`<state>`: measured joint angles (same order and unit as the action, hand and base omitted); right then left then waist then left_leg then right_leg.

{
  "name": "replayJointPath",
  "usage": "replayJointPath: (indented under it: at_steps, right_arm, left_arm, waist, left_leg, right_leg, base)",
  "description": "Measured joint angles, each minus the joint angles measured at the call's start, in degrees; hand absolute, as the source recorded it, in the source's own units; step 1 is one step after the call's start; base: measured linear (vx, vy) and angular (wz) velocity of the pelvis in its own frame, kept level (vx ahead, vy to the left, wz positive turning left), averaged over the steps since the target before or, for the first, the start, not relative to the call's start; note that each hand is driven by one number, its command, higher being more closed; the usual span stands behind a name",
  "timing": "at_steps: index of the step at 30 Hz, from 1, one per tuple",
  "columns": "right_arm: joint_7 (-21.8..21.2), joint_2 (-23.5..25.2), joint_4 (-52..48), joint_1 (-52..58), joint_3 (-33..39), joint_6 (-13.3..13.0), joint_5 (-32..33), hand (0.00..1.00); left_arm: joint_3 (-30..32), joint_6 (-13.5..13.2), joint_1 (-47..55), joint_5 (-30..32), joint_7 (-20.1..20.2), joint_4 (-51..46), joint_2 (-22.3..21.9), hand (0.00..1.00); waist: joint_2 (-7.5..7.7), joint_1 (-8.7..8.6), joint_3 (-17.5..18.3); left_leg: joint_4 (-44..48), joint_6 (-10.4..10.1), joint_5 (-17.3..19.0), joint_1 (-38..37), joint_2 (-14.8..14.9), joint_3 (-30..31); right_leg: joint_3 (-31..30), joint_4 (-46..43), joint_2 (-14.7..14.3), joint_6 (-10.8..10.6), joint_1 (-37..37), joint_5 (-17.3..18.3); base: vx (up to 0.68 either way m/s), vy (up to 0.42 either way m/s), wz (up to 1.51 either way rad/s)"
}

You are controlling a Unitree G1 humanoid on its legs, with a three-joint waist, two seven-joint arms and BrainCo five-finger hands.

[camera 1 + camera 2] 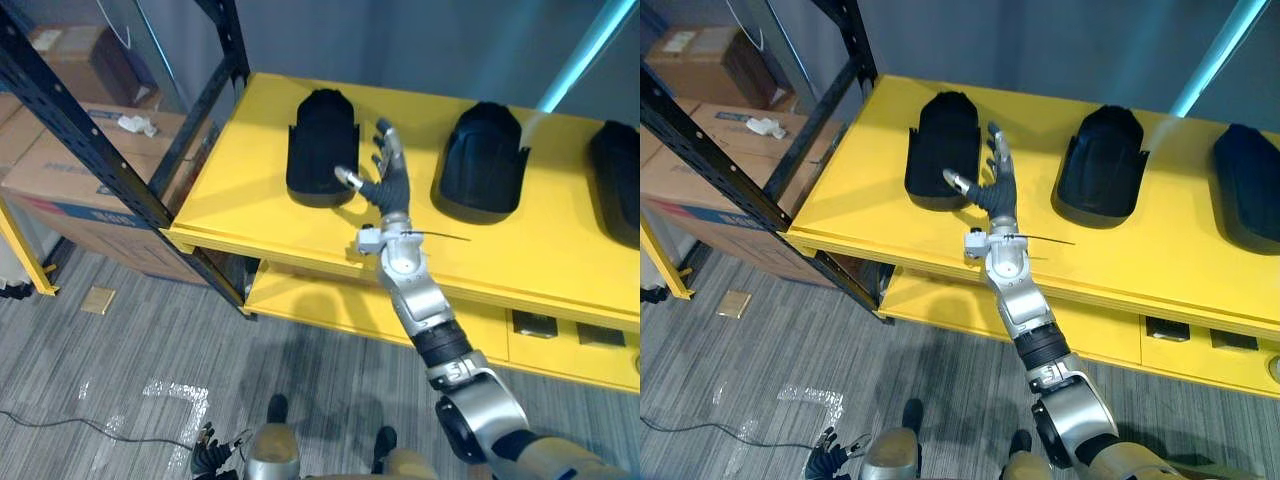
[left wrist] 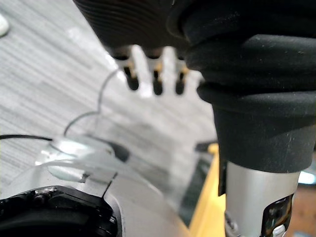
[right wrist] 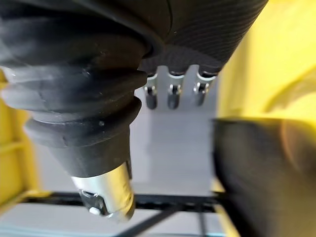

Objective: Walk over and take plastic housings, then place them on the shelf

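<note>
Three black plastic housings stand in a row on the yellow shelf: a left one, a middle one and a right one cut by the view's edge. My right hand reaches over the shelf between the left and middle housings. It is open, fingers straight, with the thumb stretched toward the left housing's near right corner; whether it touches is unclear. In the right wrist view that housing shows dark beside the fingers. My left hand hangs low over the floor, fingers relaxed and holding nothing.
A black rack upright slants across the left, with cardboard boxes behind it. A lower yellow shelf sits under the top one. A teal post rises at the back right. Grey striped floor lies in front.
</note>
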<state>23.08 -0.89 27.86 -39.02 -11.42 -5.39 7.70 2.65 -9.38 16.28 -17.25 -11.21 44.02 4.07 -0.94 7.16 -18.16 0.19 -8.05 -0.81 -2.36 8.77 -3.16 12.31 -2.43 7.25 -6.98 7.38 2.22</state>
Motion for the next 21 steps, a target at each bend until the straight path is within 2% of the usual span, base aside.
replayJointPath:
  at_steps: [2, 5, 9, 12, 16, 21]
  right_arm:
    - [2.09, 0.21, 1.94, -0.02, 2.07, 0.67, 0.75, 0.0]
    - [1.49, -0.09, 3.19, -0.07, 4.87, 0.7, 3.03, 0.0]
    - [-2.73, -2.27, 3.19, -1.31, 5.85, 1.57, 5.02, 0.0]
    - [-3.9, -3.2, 3.18, -2.52, 5.89, 1.78, 5.04, 0.0]
    - [-7.94, -4.22, 3.19, -2.87, 5.71, 1.46, 5.95, 0.0]
    - [-12.85, -4.21, 3.19, -3.42, 4.09, 1.17, 7.34, 0.0]
  left_arm:
    - [0.27, 0.41, -0.08, -0.26, 0.03, -0.01, -0.02, 0.0]
    - [0.86, 1.08, -0.07, -0.28, 0.15, 0.18, -0.14, 0.0]
    - [1.13, 1.2, -0.32, -0.89, 0.33, 0.67, -0.7, 0.0]
    - [1.27, 0.75, -0.72, -0.89, 0.65, 1.52, -1.14, 0.0]
    - [1.44, -0.52, -0.74, -0.91, 1.04, 1.98, -1.14, 0.0]
    - [1.69, -0.53, -1.04, -0.91, 1.59, 2.04, -1.1, 0.0]
  waist:
    - [-0.2, 0.11, -0.13]
    - [-0.37, 0.19, -0.37]
    - [-1.62, 0.11, -2.01]
    - [-2.26, 0.06, -3.11]
    - [-2.07, 0.03, -3.37]
    - [-1.89, 0.0, -3.55]
  left_leg:
    - [0.28, -0.01, 0.0, 0.77, 0.04, 0.26]
    - [0.81, -0.07, -0.1, 2.33, 0.01, 0.61]
    - [1.73, 0.05, -0.23, 3.56, -0.06, 0.96]
    - [1.68, 0.26, -0.4, 3.66, -0.19, 0.98]
    - [1.42, 0.15, -0.65, 3.79, -0.42, 1.03]
    - [1.43, 0.23, -0.71, 3.86, -0.56, 1.19]
  right_leg:
    - [0.15, -0.27, -0.06, 0.07, -0.68, -0.22]
    - [0.16, -1.33, 0.03, 0.06, -2.34, -0.27]
    - [0.24, -2.71, 0.12, 0.1, -3.67, -0.18]
    - [0.2, -3.86, 0.22, 0.27, -4.35, 0.2]
    - [0.16, -5.64, 0.76, 0.31, -5.36, 1.1]
    - [0.27, -6.46, 1.13, 0.14, -5.65, 1.93]
  base:
    - [-0.08, -0.005, 0.05]
    - [-0.09, 0.005, 0.04]
    - [-0.08, 0.006, 0.01]
    - [-0.04, 0.005, 0.0]
    - [0.0, 0.0, 0.0]
    - [0.01, -0.001, 0.02]
